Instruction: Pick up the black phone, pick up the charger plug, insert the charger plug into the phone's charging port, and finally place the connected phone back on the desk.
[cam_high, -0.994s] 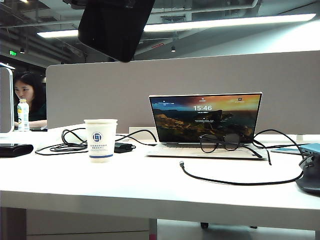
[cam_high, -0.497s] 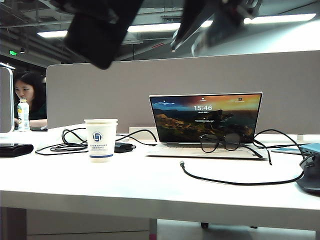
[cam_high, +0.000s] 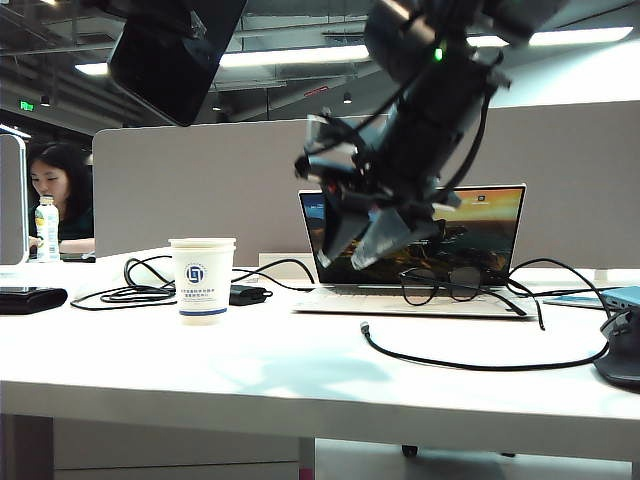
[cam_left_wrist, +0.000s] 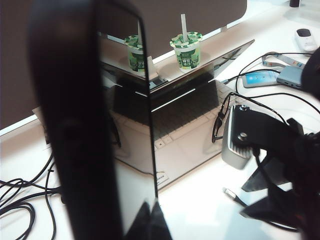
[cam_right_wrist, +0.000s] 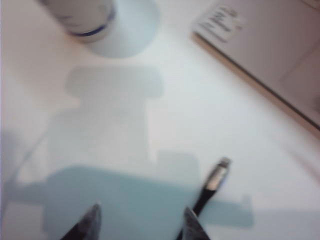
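Observation:
High at the left of the exterior view hangs the black phone (cam_high: 175, 55), tilted. In the left wrist view my left gripper (cam_left_wrist: 146, 222) is shut on the phone (cam_left_wrist: 85, 130), whose glossy screen mirrors the laptop. The charger plug (cam_high: 364, 326) lies on the white desk (cam_high: 250, 370) in front of the laptop, its black cable (cam_high: 480, 366) running off to the right. My right gripper (cam_high: 342, 262) hangs open just above the desk, a little above and left of the plug. In the right wrist view the plug (cam_right_wrist: 217, 177) lies just beyond one open fingertip (cam_right_wrist: 192, 224) of the right gripper (cam_right_wrist: 142, 222).
An open laptop (cam_high: 410, 240) with glasses (cam_high: 440, 285) on it stands at the back. A paper cup (cam_high: 202, 279) stands left of it, with a power brick and coiled cables (cam_high: 245, 294) behind. A black wallet (cam_high: 30, 298) lies far left, a dark mouse (cam_high: 620, 352) far right.
My right arm has swung down from above the picture to just over the desk by the plug, with its jaws now open. The phone in my left gripper has shifted left and tilted.

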